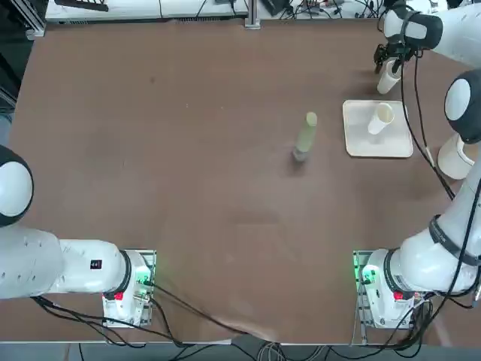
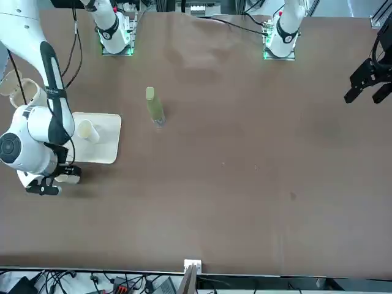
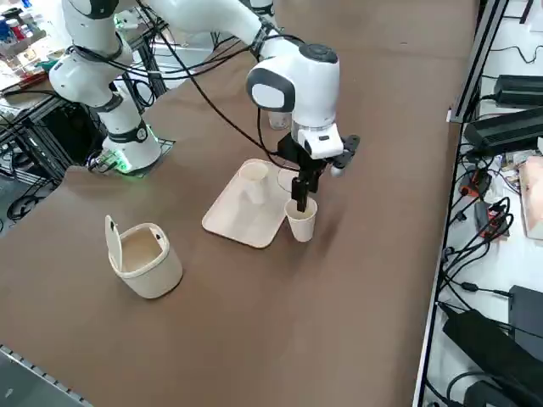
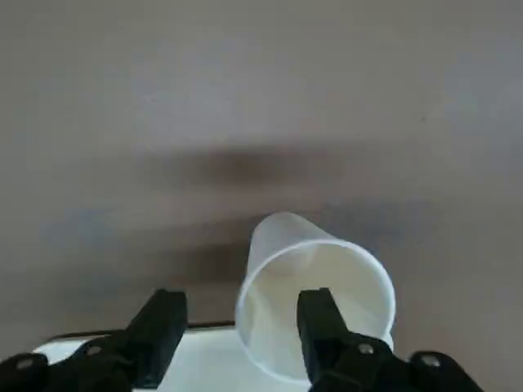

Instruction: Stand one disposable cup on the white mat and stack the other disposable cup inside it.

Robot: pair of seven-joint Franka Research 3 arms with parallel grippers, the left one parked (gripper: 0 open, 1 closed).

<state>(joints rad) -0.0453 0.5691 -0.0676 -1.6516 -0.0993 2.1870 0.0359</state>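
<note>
One disposable cup (image 1: 381, 119) stands upright on the white mat (image 1: 361, 143), also seen from the side as a cup (image 3: 253, 182) on the mat (image 3: 242, 222). The other disposable cup (image 3: 302, 223) stands upright on the brown table just off the mat's far edge. My right gripper (image 3: 301, 202) hangs straight over this cup. In the wrist view the gripper (image 4: 241, 318) is open: one finger (image 4: 323, 322) reaches inside the cup (image 4: 327, 269), the other finger (image 4: 159, 327) stays outside, clear of the cup wall.
A pale green bottle (image 1: 306, 135) stands on the table to the left of the mat. A round white bucket-like container (image 3: 144, 259) with a raised lid sits near the table's right edge. Cables and equipment lie beyond the table's far edge.
</note>
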